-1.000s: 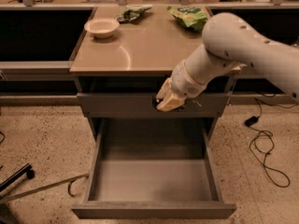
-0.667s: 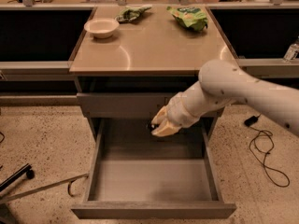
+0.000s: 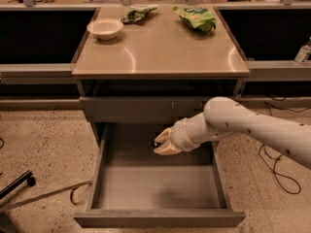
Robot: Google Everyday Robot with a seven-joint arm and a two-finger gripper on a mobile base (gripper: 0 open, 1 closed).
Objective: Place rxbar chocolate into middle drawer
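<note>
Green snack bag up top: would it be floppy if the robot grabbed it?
Probably floppy: the green snack bag looks crinkled and lies flat. Likely light too, being thin. The pincer is nowhere near it, down over the open middle drawer.

Robot lab: tan counter [image 3: 160, 57], floor cables [image 3: 278, 174], end effector [image 3: 163, 143] above middle drawer [image 3: 160, 218].
</note>
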